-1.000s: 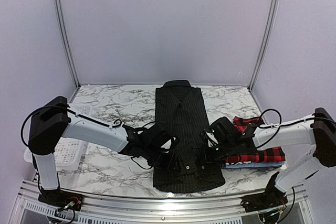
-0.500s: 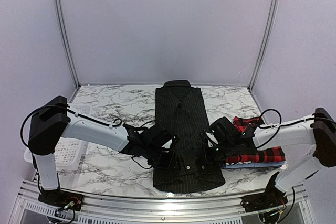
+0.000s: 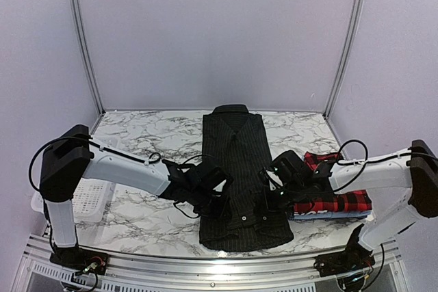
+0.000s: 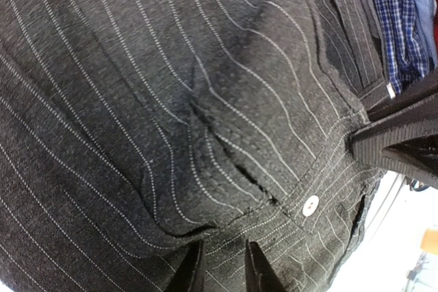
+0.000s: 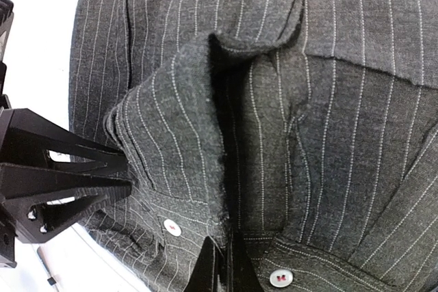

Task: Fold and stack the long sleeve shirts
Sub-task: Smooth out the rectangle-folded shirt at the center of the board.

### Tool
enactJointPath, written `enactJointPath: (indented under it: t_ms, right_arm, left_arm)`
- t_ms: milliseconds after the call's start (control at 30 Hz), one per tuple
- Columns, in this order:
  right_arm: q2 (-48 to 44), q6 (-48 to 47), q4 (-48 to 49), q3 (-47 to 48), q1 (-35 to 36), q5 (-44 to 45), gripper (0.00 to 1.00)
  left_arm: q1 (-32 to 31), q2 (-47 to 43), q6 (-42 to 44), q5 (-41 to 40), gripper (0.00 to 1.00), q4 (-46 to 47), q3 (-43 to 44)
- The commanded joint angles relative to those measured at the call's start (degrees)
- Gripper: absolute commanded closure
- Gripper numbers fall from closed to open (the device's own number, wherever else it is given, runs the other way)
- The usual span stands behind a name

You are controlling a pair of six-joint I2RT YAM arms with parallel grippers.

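Observation:
The black pinstripe shirt [image 3: 236, 162] lies flat and lengthwise in the middle of the table, collar far, sleeves folded in over its lower half. My left gripper [image 3: 224, 208] sits low on the shirt's near left part, its jaws still partly open, closing on the pinstripe cloth [image 4: 226, 169]. My right gripper [image 3: 265, 204] is on the near right part, shut on the raised edge of a sleeve fold [image 5: 212, 135]. The red-and-black plaid shirt [image 3: 342, 203] lies folded at the right on top of the blue shirt [image 3: 328, 216].
A white mesh basket [image 3: 85, 200] stands at the table's left edge behind my left arm. The marble table [image 3: 150, 135] shows left and right of the shirt. The metal frame rail [image 3: 205, 254] runs along the near edge.
My left gripper has edged slightly right and nearer on the shirt. The right gripper and the shirts look the same.

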Motion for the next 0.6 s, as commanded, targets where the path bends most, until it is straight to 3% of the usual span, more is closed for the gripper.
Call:
enactJointPath:
  t_ms: [0, 167, 333, 433, 567]
  right_arm:
    - [-0.79, -0.39, -1.51, 2.59, 0.88, 0.34, 1.00]
    - [-0.43, 0.20, -1.52, 2.71, 1.72, 0.07, 1.00]
    - [-0.71, 1.00, -2.41, 2.64, 2.87, -0.49, 1.00]
    - [-1.64, 1.00, -3.86, 2.24, 3.12, -0.21, 1.00]
    - [-2.64, 2.31, -2.97, -0.03, 3.29, -0.51, 1.00]
  left_arm:
    - [-0.29, -1.37, -0.47, 0.34, 0.83, 1.07, -0.08]
    - [-0.29, -2.27, -0.57, 0.70, 0.93, 2.02, -0.55]
    - [-0.20, -3.48, -0.60, 0.18, 0.95, 2.08, -1.52]
    - [0.12, -4.74, -1.30, -0.66, 0.93, 2.02, -3.28]
    - [0.74, -6.31, -2.12, -2.41, 0.81, 1.99, -4.93]
